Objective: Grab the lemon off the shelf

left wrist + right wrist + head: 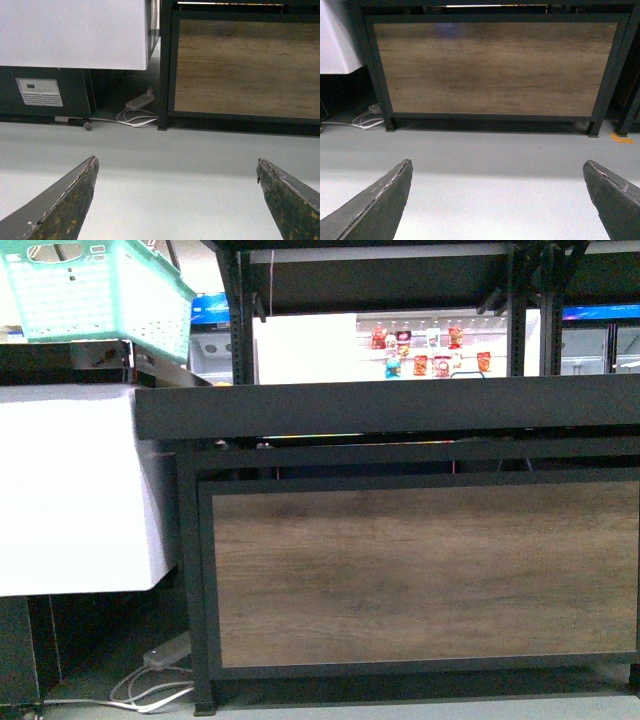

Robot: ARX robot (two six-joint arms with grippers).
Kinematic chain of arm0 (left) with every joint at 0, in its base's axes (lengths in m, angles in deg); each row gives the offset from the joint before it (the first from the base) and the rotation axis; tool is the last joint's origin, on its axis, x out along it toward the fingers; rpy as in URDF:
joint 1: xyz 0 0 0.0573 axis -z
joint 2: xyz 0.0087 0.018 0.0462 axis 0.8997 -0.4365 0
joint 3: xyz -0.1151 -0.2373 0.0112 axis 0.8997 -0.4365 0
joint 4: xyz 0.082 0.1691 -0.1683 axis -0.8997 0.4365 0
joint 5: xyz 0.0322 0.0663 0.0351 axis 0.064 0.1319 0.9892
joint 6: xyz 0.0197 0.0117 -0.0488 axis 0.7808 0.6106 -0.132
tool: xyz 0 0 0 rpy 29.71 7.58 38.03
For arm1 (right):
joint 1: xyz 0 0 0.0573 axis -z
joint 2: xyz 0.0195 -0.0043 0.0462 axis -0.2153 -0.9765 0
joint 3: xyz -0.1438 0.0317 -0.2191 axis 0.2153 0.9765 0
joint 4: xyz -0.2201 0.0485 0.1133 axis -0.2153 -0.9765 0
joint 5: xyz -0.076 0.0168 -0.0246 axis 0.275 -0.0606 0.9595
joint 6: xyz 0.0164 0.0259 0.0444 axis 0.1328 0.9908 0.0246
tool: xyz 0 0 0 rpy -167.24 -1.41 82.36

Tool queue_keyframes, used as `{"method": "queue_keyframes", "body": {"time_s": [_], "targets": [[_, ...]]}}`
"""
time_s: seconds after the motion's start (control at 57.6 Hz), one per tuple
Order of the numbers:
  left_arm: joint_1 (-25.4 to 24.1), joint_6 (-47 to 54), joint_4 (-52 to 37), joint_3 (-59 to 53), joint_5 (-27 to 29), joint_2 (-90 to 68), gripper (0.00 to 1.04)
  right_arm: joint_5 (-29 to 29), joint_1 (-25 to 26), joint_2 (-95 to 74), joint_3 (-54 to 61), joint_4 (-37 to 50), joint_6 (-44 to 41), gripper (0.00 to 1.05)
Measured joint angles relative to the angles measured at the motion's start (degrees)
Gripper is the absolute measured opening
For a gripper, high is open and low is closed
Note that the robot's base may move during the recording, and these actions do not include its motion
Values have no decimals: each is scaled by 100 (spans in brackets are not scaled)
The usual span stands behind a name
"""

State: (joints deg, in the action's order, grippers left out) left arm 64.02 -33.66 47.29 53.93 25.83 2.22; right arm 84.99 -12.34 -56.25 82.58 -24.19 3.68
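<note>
- Shelf (pixel 420 570) fills most of my front view: black metal frame, brown wood-grain lower panel, dark tray edge running across above it.
- Camera sits low, so I see the tray edge only, not the tray tops.
- Lemon: I cannot tell where it is from any view; the trays' contents are hidden at this angle.
- Left gripper (pixel 176 160) is spread wide, holding nothing, bare grey floor between its fingers (pixel 65 200), pads scuffed and stained.
- Right gripper (pixel 497 162) is also spread wide, holding nothing, over the floor and facing the wood panel squarely.
- Both grippers sit on the near side of the shelf, well apart from it.
- White cabinet (pixel 70 490) stands just left of the shelf; in the left wrist view its dark base shows a small control panel (pixel 39 92) and a caster (pixel 88 126).
- Power strip (pixel 165 652) with white cables lies on the floor between the cabinet and the shelf's left leg.
- Teal basket (pixel 100 290) sits tilted, up at far left above the cabinet.
- Snack packets (pixel 420 350) hang on a far wall, seen through the shelf.
- Orange floor mark (pixel 622 140) lies by the shelf's right leg.
</note>
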Motion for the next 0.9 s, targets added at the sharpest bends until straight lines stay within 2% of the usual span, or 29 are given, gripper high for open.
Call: {"method": "queue_keyframes", "body": {"time_s": [0.903], "targets": [[0,2,0,0,2,0,97,-2,0,0,0,0,0,102]]}}
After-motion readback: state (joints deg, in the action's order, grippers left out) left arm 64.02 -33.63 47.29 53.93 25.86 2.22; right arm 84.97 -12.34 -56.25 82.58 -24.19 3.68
